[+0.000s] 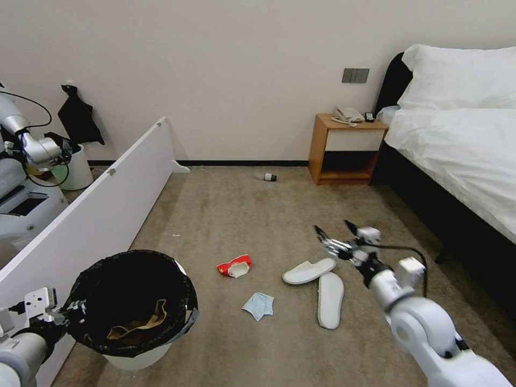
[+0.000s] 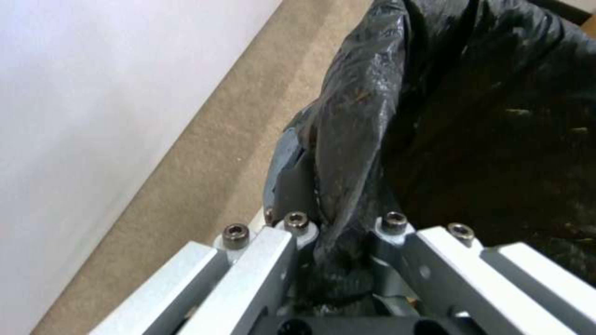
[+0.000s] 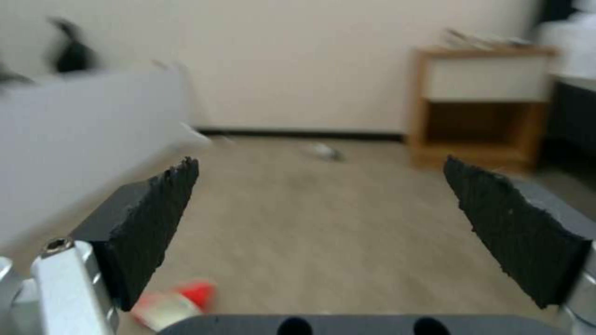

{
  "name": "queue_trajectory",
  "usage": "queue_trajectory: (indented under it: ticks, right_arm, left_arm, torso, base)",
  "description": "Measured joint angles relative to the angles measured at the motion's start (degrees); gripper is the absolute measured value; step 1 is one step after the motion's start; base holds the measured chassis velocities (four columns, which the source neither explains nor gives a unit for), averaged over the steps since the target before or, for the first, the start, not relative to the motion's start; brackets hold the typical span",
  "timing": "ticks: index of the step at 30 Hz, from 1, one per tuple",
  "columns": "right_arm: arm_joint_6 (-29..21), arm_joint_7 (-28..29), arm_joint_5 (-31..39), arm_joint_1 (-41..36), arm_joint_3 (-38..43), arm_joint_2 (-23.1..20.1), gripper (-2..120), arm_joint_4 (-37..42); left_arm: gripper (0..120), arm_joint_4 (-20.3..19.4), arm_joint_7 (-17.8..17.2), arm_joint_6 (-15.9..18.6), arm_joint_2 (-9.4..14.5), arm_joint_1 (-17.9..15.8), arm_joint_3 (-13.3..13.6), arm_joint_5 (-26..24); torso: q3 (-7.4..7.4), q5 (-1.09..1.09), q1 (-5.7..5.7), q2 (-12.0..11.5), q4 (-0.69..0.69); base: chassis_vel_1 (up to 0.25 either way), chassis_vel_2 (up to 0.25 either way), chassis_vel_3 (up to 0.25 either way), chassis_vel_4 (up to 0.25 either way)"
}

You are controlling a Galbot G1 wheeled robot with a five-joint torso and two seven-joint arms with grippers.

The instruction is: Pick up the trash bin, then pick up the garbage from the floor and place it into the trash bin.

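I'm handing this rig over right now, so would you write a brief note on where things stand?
Left gripper: shut on the trash bin rim, by the white panel.
Right gripper: open, empty, above the two slippers.
Done: bin gripped; brown scrap inside.
Left on the floor: slippers, red-and-white packet, blue face mask, small bottle near the nightstand.

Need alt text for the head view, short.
Left claw shut on the rim of the black-lined trash bin; right claw open above two white slippers on the carpet. Red-and-white packet and blue mask lie between.
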Motion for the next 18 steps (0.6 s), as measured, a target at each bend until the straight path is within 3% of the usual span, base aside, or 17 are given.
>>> queue_trajectory:
  ticks: [3, 5, 6, 8, 12, 14, 18]
  right_arm:
    - [0.2, 0.2, -2.4, -2.9, 2.3, 1.9, 100, -0.5]
    - [1.9, -0.3, -5.2, -7.6, 6.7, 6.8, 100, -0.8]
    - [1.9, -0.3, -5.2, -7.6, 6.7, 6.8, 100, -0.8]
    - [3.5, -1.5, -8.6, -10.8, 11.4, 10.9, 100, -0.7]
    - [5.2, -3.4, -10.9, -13.0, 15.0, 13.2, 100, -0.7]
    - [8.4, -6.4, -13.8, -15.3, 19.1, 15.9, 100, -1.5]
    - [9.4, -7.3, -14.6, -16.4, 20.9, 16.9, 100, -1.6]
  left_arm:
    - [4, 0.1, 0.0, 0.0, -0.1, 0.0, 0.4, 0.2]
    - [4, 0.5, 0.0, 0.0, -0.3, -0.3, 1.2, 0.7]
    - [4, 0.5, 0.0, 0.0, -0.3, -0.3, 1.2, 0.7]
    - [4, 0.8, 0.3, 0.0, -0.4, -0.4, 1.8, 1.1]
    - [4, 1.2, 0.4, 0.0, -0.6, -0.5, 2.2, 1.3]
    - [4, 1.7, 0.6, 0.0, -0.7, -0.8, 2.9, 1.6]
    - [4, 1.8, 0.6, 0.0, -0.8, -0.9, 3.4, 1.8]
  torso:
    - [0.0, 0.01, 0.0, 0.0, 0.0]
    - [0.0, 0.0, 0.0, 0.0, -0.01]
    - [0.0, 0.0, 0.0, 0.0, -0.01]
    - [0.0, -0.01, 0.0, 0.0, 0.0]
    - [0.0, -0.01, 0.0, 0.0, 0.0]
    - [0.0, -0.01, 0.0, 0.0, 0.0]
    - [0.0, -0.01, 0.0, 0.0, -0.01]
  base:
    - [0.0, 0.0, 0.0, 0.0]
    - [0.0, 0.0, 0.0, 0.0]
    - [0.0, 0.0, 0.0, 0.0]
    - [0.0, 0.0, 0.0, 0.0]
    - [0.0, 0.0, 0.0, 0.0]
    - [0.0, 0.0, 0.0, 0.0]
    - [0.0, 0.0, 0.0, 0.0]
